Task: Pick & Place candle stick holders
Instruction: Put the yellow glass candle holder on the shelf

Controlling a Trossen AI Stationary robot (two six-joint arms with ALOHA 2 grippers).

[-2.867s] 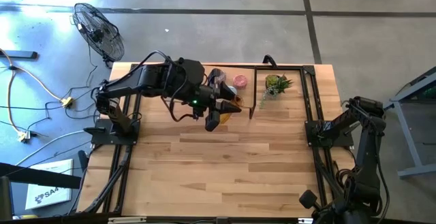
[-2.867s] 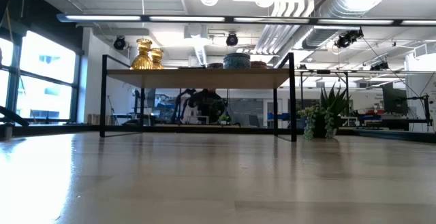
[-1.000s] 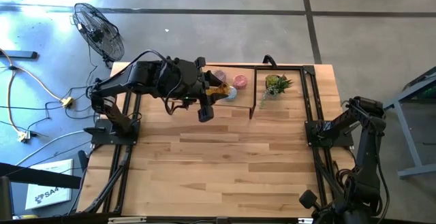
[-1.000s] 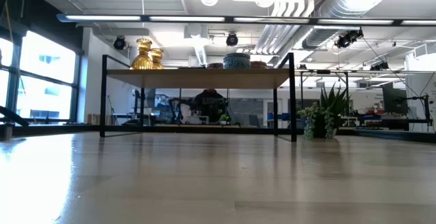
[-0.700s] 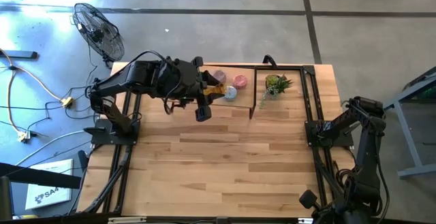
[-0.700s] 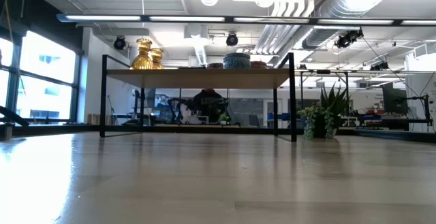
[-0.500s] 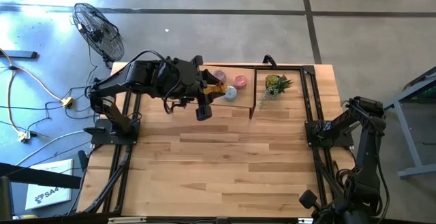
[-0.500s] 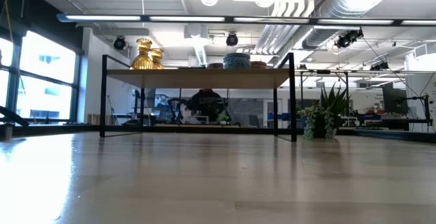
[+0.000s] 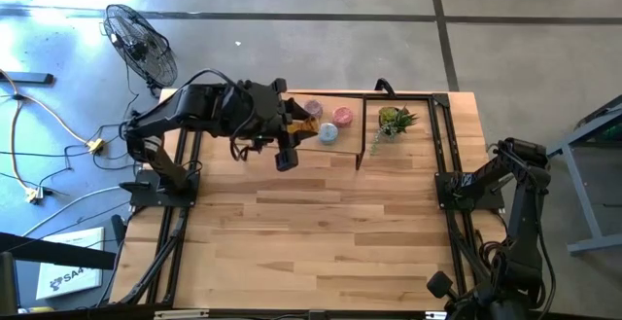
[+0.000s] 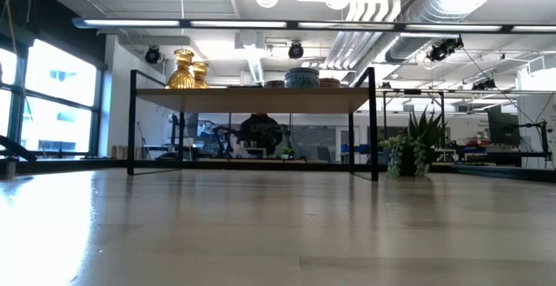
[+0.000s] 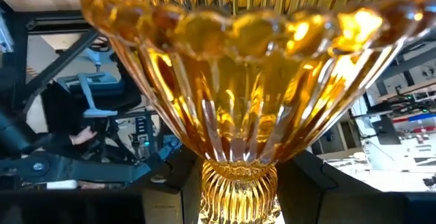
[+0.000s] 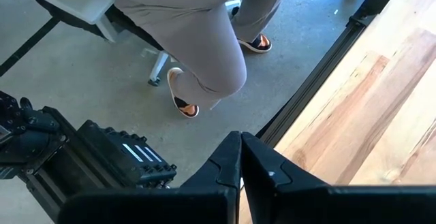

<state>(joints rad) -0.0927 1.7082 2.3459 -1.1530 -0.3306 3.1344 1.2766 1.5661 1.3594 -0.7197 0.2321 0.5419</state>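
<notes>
My left gripper (image 9: 292, 130) is at the table's far side, over the black-framed wooden shelf (image 9: 362, 130), holding an amber ribbed glass candle stick holder (image 9: 305, 125). This holder fills the left wrist view (image 11: 231, 81). Two pink holders (image 9: 313, 109) (image 9: 343, 116) and a light blue one (image 9: 328, 133) stand on their bases just right of it. In the low view two more amber holders (image 10: 182, 69) (image 10: 199, 73) stand on the shelf's top at its left end. My right gripper (image 12: 240, 157) is shut and empty at the table's near edge, by the right corner. My left gripper pinches the amber holder's narrow ribbed neck (image 11: 238, 183) between its two fingers, one dark finger (image 11: 167, 183) on each side. The holder's wide scalloped part (image 11: 231, 26) spreads out beyond the fingertips. Whether any part of it rests on the shelf does not show.
A spiky green potted plant (image 9: 394, 121) stands right of the shelf. The table's near half is bare wood (image 9: 311, 232). A fan (image 9: 141, 43) stands on the floor beyond the far left corner. A person's legs (image 12: 197, 40) show in the right wrist view.
My left gripper has carried the amber holder from the shelf's near side toward the table's far left, still holding it. In the last second it has only crept a little farther left. The other holders have stayed in place.
</notes>
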